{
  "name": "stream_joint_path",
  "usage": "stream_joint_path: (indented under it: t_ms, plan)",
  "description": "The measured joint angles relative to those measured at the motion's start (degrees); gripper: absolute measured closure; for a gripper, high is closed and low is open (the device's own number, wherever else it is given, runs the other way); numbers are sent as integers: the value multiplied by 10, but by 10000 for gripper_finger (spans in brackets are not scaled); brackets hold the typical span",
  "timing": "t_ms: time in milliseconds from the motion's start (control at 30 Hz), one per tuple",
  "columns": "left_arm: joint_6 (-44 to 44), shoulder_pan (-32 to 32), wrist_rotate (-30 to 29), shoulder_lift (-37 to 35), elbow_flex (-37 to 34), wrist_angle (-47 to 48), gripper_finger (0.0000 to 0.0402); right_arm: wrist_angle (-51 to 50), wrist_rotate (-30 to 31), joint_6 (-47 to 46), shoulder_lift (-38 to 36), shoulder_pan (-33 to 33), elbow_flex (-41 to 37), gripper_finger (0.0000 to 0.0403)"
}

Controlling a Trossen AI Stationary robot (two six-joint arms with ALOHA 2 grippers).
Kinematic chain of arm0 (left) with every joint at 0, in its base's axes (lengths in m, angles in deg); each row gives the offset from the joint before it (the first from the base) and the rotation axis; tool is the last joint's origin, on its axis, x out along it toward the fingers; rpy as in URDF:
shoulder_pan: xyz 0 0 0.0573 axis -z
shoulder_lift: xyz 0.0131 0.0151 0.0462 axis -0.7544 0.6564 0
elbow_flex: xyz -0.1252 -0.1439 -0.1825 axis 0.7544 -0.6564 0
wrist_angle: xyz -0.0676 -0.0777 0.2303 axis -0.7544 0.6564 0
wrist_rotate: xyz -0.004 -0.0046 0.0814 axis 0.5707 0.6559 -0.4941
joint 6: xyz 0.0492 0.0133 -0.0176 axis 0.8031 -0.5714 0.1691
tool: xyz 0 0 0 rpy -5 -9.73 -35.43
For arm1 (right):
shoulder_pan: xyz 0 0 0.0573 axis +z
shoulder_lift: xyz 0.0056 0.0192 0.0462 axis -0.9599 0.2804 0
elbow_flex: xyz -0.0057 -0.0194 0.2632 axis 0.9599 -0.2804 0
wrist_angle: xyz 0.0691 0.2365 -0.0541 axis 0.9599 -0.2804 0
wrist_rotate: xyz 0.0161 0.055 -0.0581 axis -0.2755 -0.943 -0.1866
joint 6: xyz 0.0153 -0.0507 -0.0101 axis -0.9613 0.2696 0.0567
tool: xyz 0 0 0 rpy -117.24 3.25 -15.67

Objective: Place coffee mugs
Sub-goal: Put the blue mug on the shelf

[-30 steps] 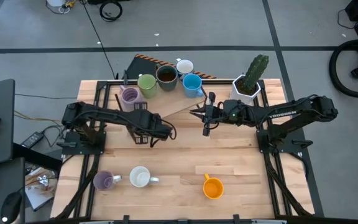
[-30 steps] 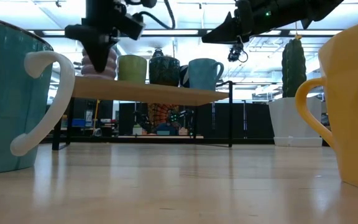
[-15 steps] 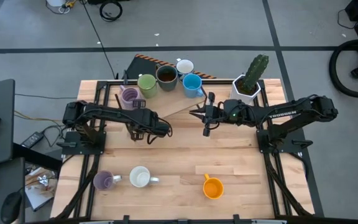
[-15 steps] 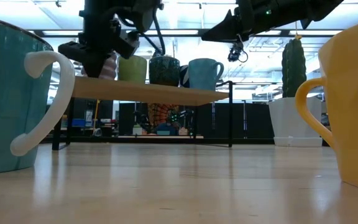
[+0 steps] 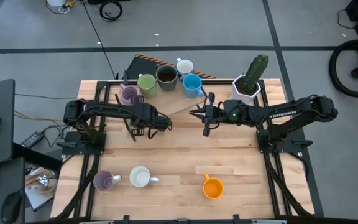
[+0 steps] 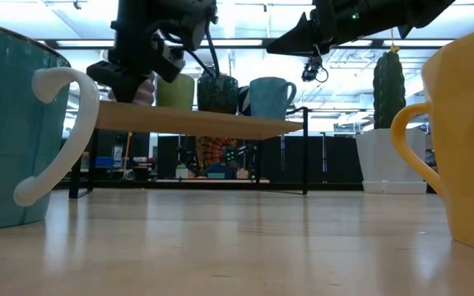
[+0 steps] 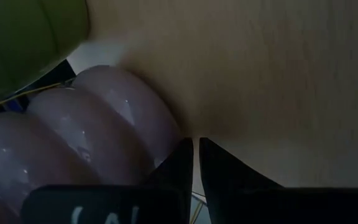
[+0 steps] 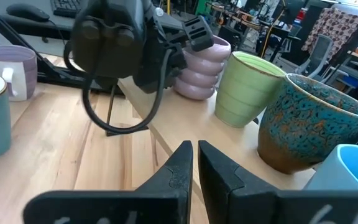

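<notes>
We have five of the coffee mugs standing in a row on the raised shelf (image 5: 173, 106) at the far edge of the bench (image 5: 185, 158): a ribbed purple mug (image 5: 129, 95) at the left end, then green (image 5: 146, 83), dark brown (image 5: 166, 75), white (image 5: 184, 66) and blue (image 5: 192, 83). Three wait near the front edge: a second purple mug (image 5: 104, 180) toward the left corner, a second white mug (image 5: 140, 177) just beside it, and the orange mug (image 5: 212, 187) further right.

Our left gripper (image 5: 134, 129) hangs by the shelf's left end, just in front of the ribbed purple mug; in its wrist view its fingers (image 7: 179, 165) are nearly together with nothing between them, the mug's side just beside them. Our right gripper (image 5: 206, 129) hovers over the middle of the bench near the shelf's right end, its fingers (image 8: 182, 165) also pressed close and empty.

We judge that the purple mug stands placed and the left arm is free (whether a fingertip touches the mug we cannot tell). The next move calls for clearing the shelf without nudging that mug, then reaching to the front edge, spreading the fingers, and taking one of the three waiting mugs by rim or handle. The cactus pot (image 5: 246, 89) at the far right corner stays out of it.
</notes>
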Motion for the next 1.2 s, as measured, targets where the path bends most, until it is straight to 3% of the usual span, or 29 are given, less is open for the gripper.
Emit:
stream_joint_path:
  t_ms: [800,1200]
  plan:
    - [-1,-31,5,0,0,0,368,8,0,0,0,0,0,372]
    - [0,-6,5,0,0,0,368,8,0,0,0,0,0,372]
